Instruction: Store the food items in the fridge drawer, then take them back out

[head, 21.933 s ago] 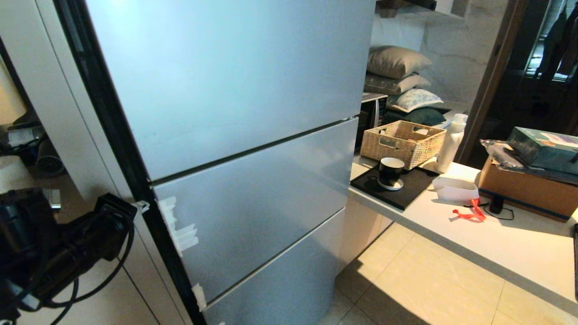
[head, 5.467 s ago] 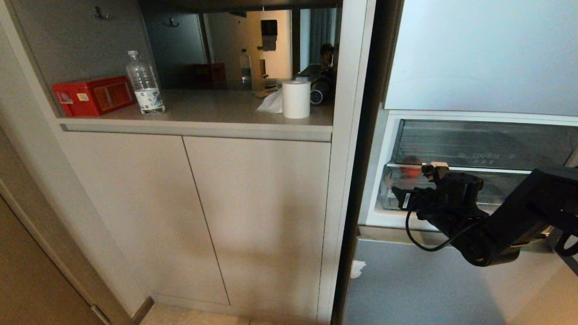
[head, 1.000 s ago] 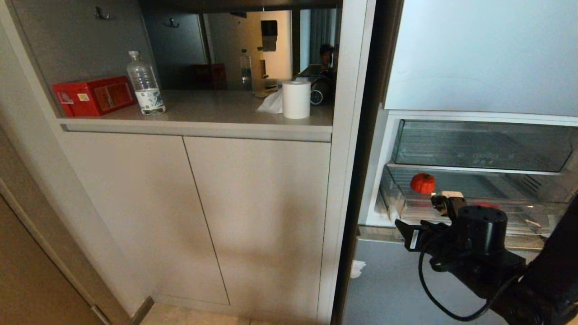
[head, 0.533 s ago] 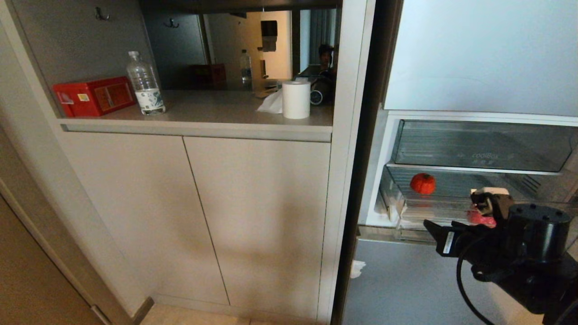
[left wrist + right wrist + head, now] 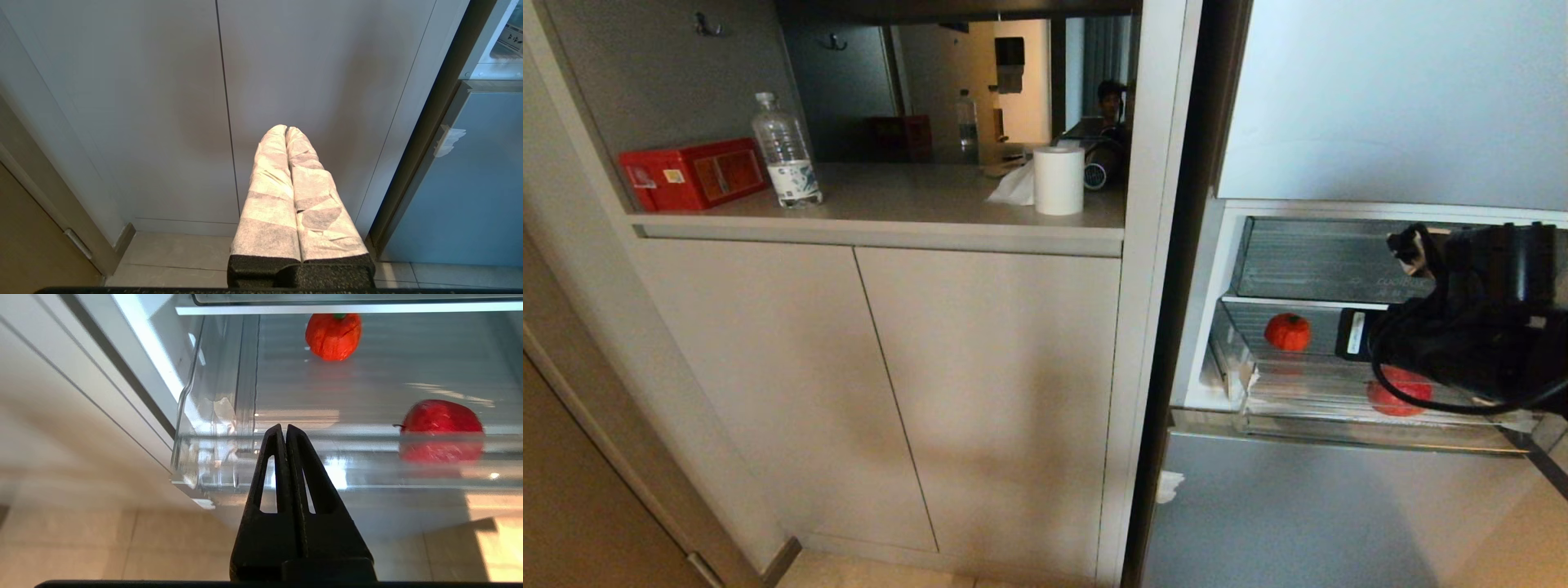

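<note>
Inside the fridge drawer lie a red apple and an orange-red pumpkin-like fruit; the right claw, pressed shut and empty, hangs outside the front wall, apple nearer.

Head high, facing cabinet — wrists low; share fridge drawer

The clear fridge drawer holds a red apple near its front right and an orange-red pumpkin-like fruit farther back left.
</note>
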Tool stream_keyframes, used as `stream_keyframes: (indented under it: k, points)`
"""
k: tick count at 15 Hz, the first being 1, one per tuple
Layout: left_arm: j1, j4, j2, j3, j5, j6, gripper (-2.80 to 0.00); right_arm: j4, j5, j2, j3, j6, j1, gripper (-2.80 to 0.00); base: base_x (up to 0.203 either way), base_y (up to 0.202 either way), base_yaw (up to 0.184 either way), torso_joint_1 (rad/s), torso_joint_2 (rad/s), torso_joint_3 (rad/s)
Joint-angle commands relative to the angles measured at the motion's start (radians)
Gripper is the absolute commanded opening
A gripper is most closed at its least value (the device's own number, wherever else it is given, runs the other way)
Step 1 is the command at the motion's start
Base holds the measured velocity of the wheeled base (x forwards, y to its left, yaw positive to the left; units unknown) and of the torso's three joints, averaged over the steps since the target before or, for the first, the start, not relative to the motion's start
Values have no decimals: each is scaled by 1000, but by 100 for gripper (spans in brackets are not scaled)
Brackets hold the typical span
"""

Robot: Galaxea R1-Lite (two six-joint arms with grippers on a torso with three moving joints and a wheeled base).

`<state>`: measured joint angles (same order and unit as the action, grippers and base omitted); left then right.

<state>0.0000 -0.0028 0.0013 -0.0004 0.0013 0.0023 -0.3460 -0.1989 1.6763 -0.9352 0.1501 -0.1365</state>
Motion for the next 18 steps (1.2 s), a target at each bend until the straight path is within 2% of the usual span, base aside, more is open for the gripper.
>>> stream_keyframes:
  k: [1,5,13,18]
  points:
    - [0,0,0,2,0,1,-280,100,0,125,-133,1,15,-280,0,0,0,0,0,0]
    - [0,0,0,2,0,1,-280,147,1,227,-239,1,28,-280,0,0,0,0,0,0]
    - [0,0,0,2,0,-1,-280,173,1,296,-258,0,42,-280,0,0,0,0,0,0]
    - [0,0,0,2,0,1,-280,506,30,216,-324,-4,57,-280,0,0,0,0,0,0]
